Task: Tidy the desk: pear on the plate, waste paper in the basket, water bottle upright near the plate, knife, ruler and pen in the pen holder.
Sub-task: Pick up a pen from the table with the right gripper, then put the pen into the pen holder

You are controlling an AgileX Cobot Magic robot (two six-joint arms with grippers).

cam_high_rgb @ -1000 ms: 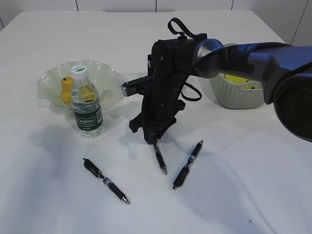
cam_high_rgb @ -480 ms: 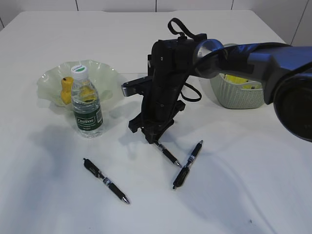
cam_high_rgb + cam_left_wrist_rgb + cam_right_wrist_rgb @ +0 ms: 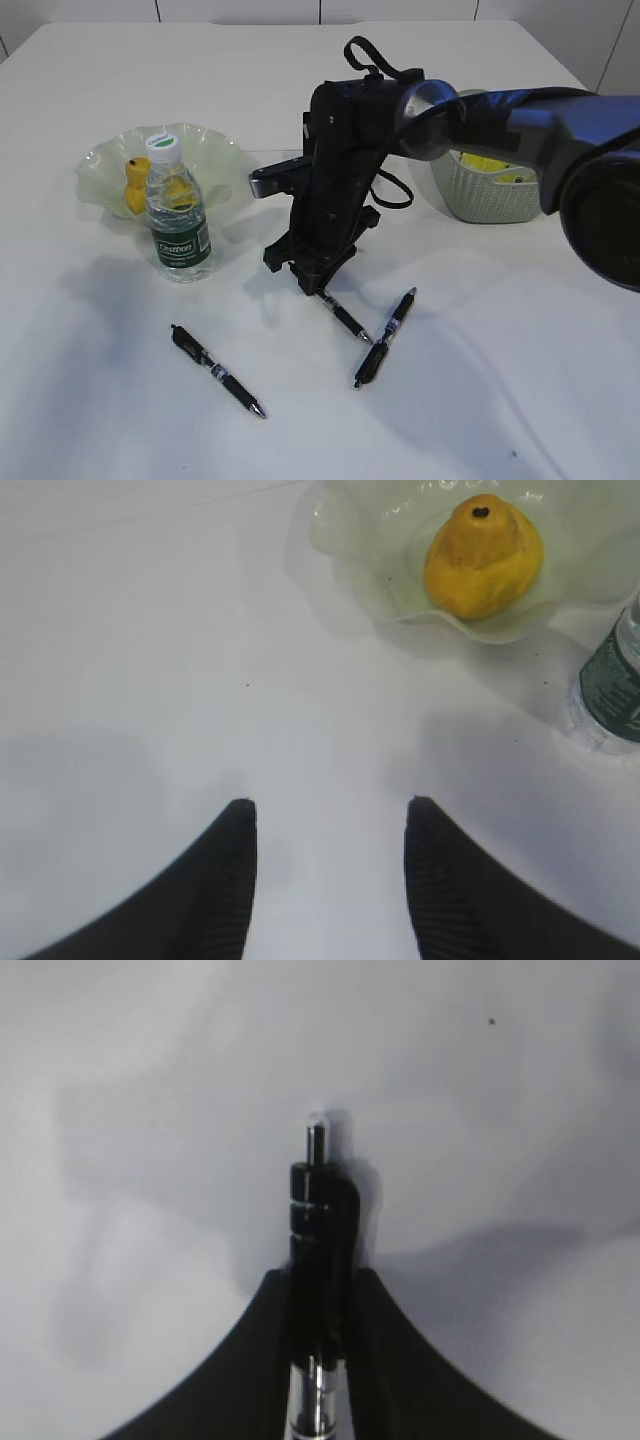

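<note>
Right gripper (image 3: 312,285) clamped on black pen (image 3: 345,318), pen tip touching desk (image 3: 480,380). Left gripper (image 3: 330,825) open, empty, above desk. Pear (image 3: 483,558) on plate (image 3: 350,540); water bottle (image 3: 177,212) upright just beside plate.

Black arm with a metal joint

The right arm (image 3: 520,120) is glossy dark, with a silvery joint, a matte black boxy wrist, looping black cables and small screws; both the right gripper (image 3: 320,1290) and the left gripper (image 3: 330,825) end in black ribbed tapering fingers.
</note>
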